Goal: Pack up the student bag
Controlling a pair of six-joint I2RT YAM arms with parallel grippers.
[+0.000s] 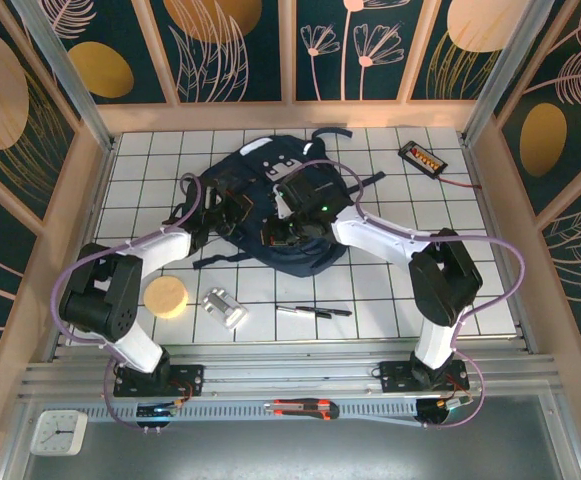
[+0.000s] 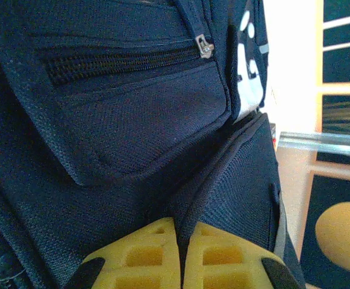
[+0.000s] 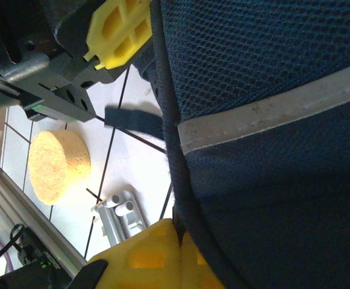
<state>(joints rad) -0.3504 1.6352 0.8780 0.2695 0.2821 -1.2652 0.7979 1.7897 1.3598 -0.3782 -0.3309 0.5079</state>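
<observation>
Your left gripper [image 2: 181, 227] and right gripper [image 3: 176, 233] are each pinched shut on the student bag [image 1: 255, 172], lying mid-frame between them

Both arms bend inward toward each other, the left end effector [image 2: 182, 256] and the right end effector [image 3: 176, 250] each pinched tight on the student bag [image 2: 132, 132] fabric.

Mid-table: student bag [image 1: 255, 175]; before it, left to right: sponge [image 1: 166, 297], bracket [image 1: 223, 308], perhaps pen [image 1: 313, 311]; box [image 1: 423, 158] far right behind.
</observation>
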